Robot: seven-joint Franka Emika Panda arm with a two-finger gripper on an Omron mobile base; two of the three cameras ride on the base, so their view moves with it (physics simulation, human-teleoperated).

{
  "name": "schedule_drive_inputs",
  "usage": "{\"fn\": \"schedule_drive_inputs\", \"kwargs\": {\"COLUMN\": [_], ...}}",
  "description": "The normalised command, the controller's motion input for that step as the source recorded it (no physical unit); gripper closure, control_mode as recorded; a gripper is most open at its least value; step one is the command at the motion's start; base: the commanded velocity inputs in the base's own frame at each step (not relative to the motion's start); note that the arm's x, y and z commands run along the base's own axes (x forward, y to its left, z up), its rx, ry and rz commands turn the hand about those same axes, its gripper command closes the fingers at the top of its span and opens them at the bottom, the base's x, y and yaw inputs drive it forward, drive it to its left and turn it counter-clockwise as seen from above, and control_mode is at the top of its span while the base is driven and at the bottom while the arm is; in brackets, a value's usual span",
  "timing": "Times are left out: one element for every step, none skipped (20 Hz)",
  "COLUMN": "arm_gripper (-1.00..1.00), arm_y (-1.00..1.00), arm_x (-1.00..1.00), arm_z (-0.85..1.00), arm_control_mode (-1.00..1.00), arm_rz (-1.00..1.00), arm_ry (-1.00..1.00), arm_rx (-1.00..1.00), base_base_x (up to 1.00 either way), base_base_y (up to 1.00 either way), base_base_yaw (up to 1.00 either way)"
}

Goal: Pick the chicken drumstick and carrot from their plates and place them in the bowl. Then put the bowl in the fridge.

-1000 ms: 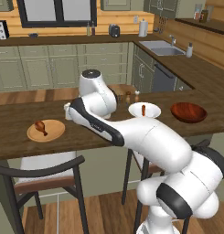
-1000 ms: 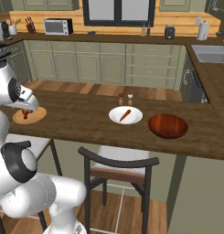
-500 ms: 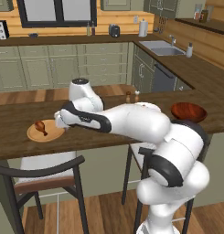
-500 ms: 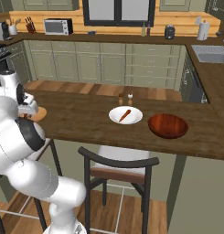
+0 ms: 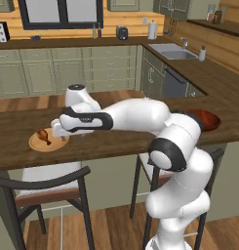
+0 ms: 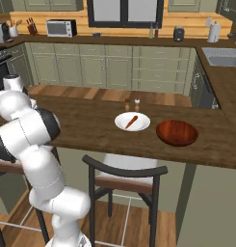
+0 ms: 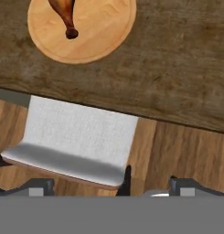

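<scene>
Far left of the worktop, near its front edge: wood plate (image 5: 48, 141) w/ the drumstick (image 5: 43, 135) on it, meat end toward the back, thin bone pointing to the front edge. In the hand view the bone tip (image 7: 70, 32) sits mid-plate, meat end cut off by the top of the frame. Gripper (image 5: 57, 131) hovers just beside the plate's right rim, above the front edge, jaws spread as wide as they go, holding nothing. It looks down past the worktop edge at a white chair seat (image 7: 77, 141), so it's not yet over the drumstick (judging by the hand view).

Mid worktop: white plate (image 6: 120, 123) w/ the carrot (image 6: 132, 121) lying diagonal on it, untouched. Two small shakers (image 6: 132, 104) stand just behind that plate, toward the back edge.

Right of that, near but apart: the bowl (image 6: 177, 133), empty, toward the front edge.

Handling, my guess: drumstick is light, stiff-ish, prob. a bit slick and rounded at the thick end, so it could roll or squirt out of a pinch there. Better to grip across the shaft where meat narrows to bone, jaws crosswise to its length. Bone tip alone is too thin and would let it swing. Carrot: light, hard, tapered, so take it at mid-length across the axis, not the thin tip. Bowl is glossy, heavier; a rim pinch is likely the only hold, and it may tilt.
</scene>
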Motion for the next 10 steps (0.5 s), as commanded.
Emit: {"fn": "schedule_drive_inputs", "kwargs": {"arm_gripper": [-1.00, -1.00, -1.00, -1.00, -1.00, -1.00, -1.00, -1.00, -1.00, -1.00], "arm_y": [0.18, 0.19, 0.24, 0.26, 0.26, 0.44, 0.52, 0.55, 0.49, 0.41], "arm_x": [0.26, 0.35, 0.39, 0.44, 0.45, 0.37, 0.14, 0.26, 0.41, 0.41], "arm_z": [-0.36, -0.40, -0.46, -0.38, -0.12, 0.00, 0.00, 0.00, -0.10, -0.16], "arm_control_mode": [-1.00, -1.00, -1.00, -1.00, -1.00, -1.00, -1.00, -1.00, -1.00, -1.00], "arm_rz": [0.02, 0.02, 0.03, 0.04, 0.04, 0.00, 0.00, 0.00, 0.00, 0.00], "arm_ry": [0.00, 0.00, 0.00, 0.00, 0.00, 0.00, 0.00, 0.00, 0.00, 0.00], "arm_rx": [-0.03, -0.03, -0.04, -0.03, 0.00, 0.00, 0.00, 0.00, 0.00, 0.00], "base_base_x": [0.00, 0.00, 0.00, 0.00, 0.00, 0.00, 0.00, 0.00, 0.00, 0.00], "base_base_y": [0.00, 0.00, 0.00, 0.00, 0.00, 0.00, 0.00, 0.00, 0.00, 0.00], "base_base_yaw": [0.00, 0.00, 0.00, 0.00, 0.00, 0.00, 0.00, 0.00, 0.00, 0.00]}}
